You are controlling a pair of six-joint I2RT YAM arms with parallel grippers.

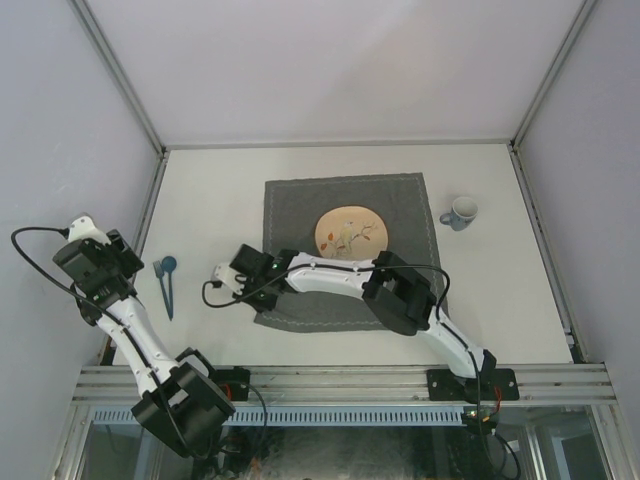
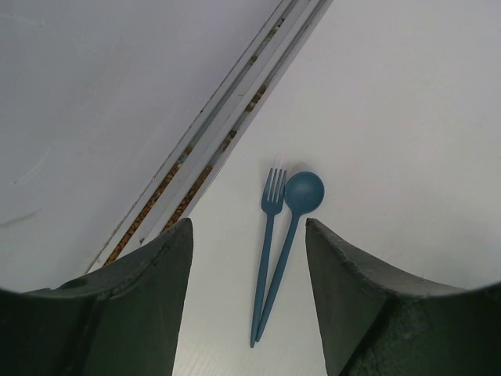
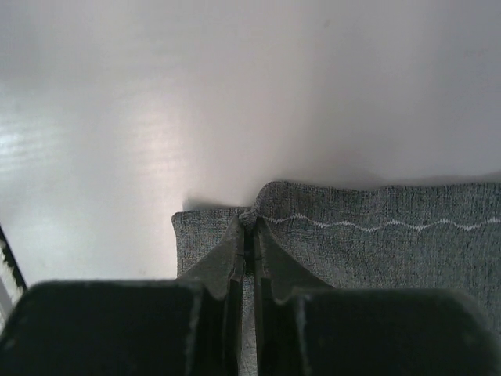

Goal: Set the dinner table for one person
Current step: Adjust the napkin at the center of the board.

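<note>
The off-white dinner table (image 1: 215,190) carries a square dark grey stitched cloth (image 1: 392,200) with a round patterned plate (image 1: 350,232) on it. My right gripper (image 1: 228,275) reaches left across the cloth's near part. In the right wrist view it (image 3: 250,227) is shut on a raised fold at the cloth's edge (image 3: 376,251), close to a corner. A blue fork (image 2: 270,227) and a blue spoon (image 2: 304,192) lie side by side, handles touching. They also show left of the cloth: fork (image 1: 160,275), spoon (image 1: 169,265). My left gripper (image 2: 247,223) is open and empty above them; in the top view it (image 1: 125,258) is just left of them.
A pale blue-grey mug (image 1: 460,212) stands right of the cloth. Metal rails (image 2: 227,133) edge the table, with grey walls behind them. The left rail runs close beside the fork and spoon. The right arm's links lie over the cloth's near part.
</note>
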